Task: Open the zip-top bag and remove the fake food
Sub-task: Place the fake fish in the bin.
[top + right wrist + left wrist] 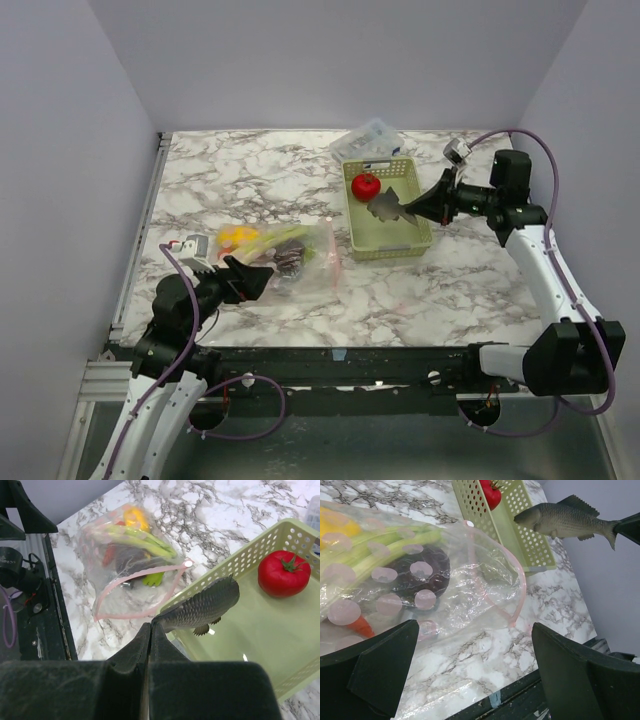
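Note:
The clear zip-top bag point(300, 255) lies on the marble at the near left, its pink zip strip point(135, 592) gaping in a loop. Inside the bag point(470, 575) show a yellow bell pepper, a pale green leek point(380, 550), a dark eggplant point(420, 575) and an orange carrot point(360, 626). My left gripper point(475, 650) stands open at the bag's near edge, nothing between its fingers. My right gripper point(151, 627) is shut on the tail of a grey toy fish point(200, 607), hanging over the green basket point(240, 565). A red round fruit point(366, 185) lies in the basket.
The basket point(385, 250) sits right of centre, with a clear rigid box point(368, 138) behind it. The table's dark front edge point(520, 695) runs just below my left gripper point(262, 275). White walls close off the left, back and right.

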Controlling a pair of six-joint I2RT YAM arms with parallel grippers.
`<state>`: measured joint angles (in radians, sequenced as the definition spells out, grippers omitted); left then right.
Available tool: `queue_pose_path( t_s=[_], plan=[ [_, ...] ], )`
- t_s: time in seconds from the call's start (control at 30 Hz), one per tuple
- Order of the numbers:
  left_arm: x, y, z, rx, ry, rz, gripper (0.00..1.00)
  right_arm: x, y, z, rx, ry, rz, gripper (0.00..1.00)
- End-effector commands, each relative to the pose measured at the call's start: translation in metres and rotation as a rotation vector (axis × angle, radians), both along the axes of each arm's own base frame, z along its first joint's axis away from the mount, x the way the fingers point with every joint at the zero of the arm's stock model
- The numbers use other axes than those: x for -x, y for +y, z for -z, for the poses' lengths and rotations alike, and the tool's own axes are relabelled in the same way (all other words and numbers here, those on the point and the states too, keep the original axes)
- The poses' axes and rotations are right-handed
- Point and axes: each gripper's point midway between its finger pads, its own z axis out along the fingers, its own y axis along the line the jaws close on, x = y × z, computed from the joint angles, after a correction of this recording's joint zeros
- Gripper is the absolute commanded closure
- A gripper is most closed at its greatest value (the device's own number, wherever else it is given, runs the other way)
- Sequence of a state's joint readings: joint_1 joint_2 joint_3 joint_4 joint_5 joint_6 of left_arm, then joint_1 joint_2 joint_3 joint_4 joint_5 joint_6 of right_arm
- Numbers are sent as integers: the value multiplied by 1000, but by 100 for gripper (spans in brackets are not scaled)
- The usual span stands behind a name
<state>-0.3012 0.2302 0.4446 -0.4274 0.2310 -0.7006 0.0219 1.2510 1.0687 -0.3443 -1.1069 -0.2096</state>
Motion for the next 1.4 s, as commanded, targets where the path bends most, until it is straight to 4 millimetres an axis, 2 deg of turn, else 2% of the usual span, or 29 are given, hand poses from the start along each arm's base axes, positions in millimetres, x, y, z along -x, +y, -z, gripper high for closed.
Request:
queue_pose_path(
  t_s=[0.0,0.23,0.73,0.87,1.13,1.27,1.37],
  plan=[
    [1,-5,-3,25,-16,26,1,-24,-6,-4,14,-22,61,100],
    [2,-4,-4,53,-20,11,1,-55,-11,26,58,28,95,100],
    [5,-9,3,57,-17,47,1,-86,-7,62,37,160,87,99],
    [5,-9,6,61,-14,47,1,-96,-11,81,58,203,127,99],
    [8,-8,9,65,-14,44,1,-99,-29,124,164,260,240,97],
    [8,-9,11,73,-11,45,1,-103,-42,140,230,275,320,96],
    [8,-10,10,78,-11,49,1,-101,-44,147,245,280,325,96]
  ],
)
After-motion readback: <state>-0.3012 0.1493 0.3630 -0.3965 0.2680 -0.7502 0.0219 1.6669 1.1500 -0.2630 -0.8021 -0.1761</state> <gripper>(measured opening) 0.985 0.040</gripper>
